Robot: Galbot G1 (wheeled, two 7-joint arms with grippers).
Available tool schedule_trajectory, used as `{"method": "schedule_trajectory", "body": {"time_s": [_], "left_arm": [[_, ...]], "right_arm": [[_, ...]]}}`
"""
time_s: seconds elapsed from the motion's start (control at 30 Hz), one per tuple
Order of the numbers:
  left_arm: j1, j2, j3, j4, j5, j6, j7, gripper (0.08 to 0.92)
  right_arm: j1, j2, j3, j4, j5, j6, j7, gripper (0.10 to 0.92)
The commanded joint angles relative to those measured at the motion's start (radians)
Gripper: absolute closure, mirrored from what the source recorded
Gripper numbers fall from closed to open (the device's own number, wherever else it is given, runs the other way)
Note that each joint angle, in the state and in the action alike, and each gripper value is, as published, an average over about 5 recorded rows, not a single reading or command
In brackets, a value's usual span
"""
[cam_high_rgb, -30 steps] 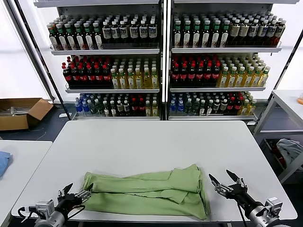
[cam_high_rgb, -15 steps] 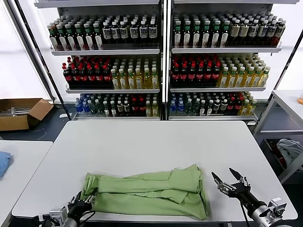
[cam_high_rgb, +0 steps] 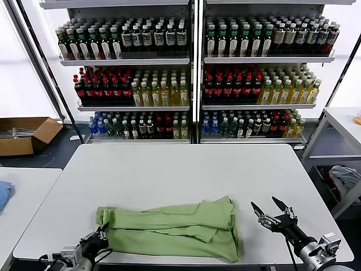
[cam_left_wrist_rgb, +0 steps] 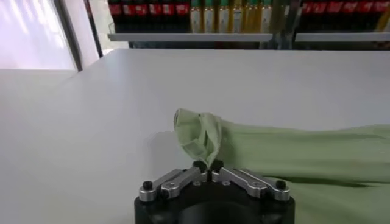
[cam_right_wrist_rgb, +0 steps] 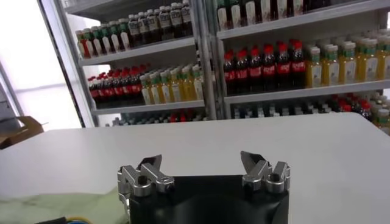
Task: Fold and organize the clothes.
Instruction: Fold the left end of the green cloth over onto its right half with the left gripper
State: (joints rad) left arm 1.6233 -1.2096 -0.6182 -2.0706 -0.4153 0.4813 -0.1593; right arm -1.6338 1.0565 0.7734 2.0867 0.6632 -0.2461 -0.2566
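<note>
Your left gripper [cam_left_wrist_rgb: 208, 165] is pinching the corner of the green shirt [cam_high_rgb: 172, 227] at the shirt's left end, jaws clamped together on a bunched fold of fabric that is standing up just past the fingertips. In the head view that gripper [cam_high_rgb: 101, 236] is sitting low at the near left edge of the white table [cam_high_rgb: 186, 169].

Your right gripper [cam_high_rgb: 270, 210] is hovering with its jaws spread wide, holding nothing and touching nothing. It is sitting just off the shirt's right end, above bare tabletop near the front right edge. The right wrist view is showing its two fingers [cam_right_wrist_rgb: 145, 173] set well apart.

The shirt is lying folded into a long flat band across the near side of the table, its front edge close to the table's near rim.

No writing on the bottles is legible to you; the shelves [cam_high_rgb: 194, 59] behind are carrying rows of dark, red, yellow and green bottles [cam_high_rgb: 231, 84].

For moving room, you are getting a broad bare stretch of tabletop beyond the shirt. A second table [cam_high_rgb: 22, 192] is standing to the left with a blue cloth [cam_high_rgb: 3, 193] at its edge, and a cardboard box [cam_high_rgb: 25, 132] is lying on the floor behind it.
</note>
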Motion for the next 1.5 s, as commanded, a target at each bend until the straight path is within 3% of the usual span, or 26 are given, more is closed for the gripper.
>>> {"method": "schedule_trajectory", "body": {"time_s": [0.03, 0.27, 0.47, 0.77, 0.97, 1.33, 1.5], "left_arm": [[-0.081, 0.209, -0.311, 0.091, -0.139, -0.046, -0.002, 0.904], [-0.124, 0.396, -0.506, 0.229, -0.257, -0.048, 0.041, 0.904], [-0.129, 0.439, -0.506, 0.199, -0.278, -0.045, 0.045, 0.904], [-0.12, 0.29, -0.295, -0.111, -0.268, -0.019, 0.031, 0.904], [-0.102, 0.141, -0.101, -0.212, -0.186, -0.023, 0.007, 0.904], [-0.085, -0.019, 0.118, -0.16, -0.021, -0.071, 0.029, 0.904], [-0.101, -0.063, 0.181, -0.064, 0.017, -0.064, 0.047, 0.904]], "right_arm": [[0.019, -0.006, -0.003, 0.007, 0.009, -0.004, 0.004, 0.203], [0.041, -0.01, -0.019, 0.015, 0.016, -0.01, 0.011, 0.203], [0.044, -0.007, -0.026, 0.026, 0.016, -0.011, 0.016, 0.203], [0.012, 0.0, 0.002, 0.045, 0.017, -0.007, 0.015, 0.203], [-0.007, 0.012, 0.023, 0.05, 0.016, -0.006, 0.009, 0.203], [0.019, 0.02, 0.0, 0.042, 0.008, -0.008, 0.013, 0.203], [0.031, 0.029, -0.017, 0.046, 0.004, -0.011, 0.016, 0.203]]}}
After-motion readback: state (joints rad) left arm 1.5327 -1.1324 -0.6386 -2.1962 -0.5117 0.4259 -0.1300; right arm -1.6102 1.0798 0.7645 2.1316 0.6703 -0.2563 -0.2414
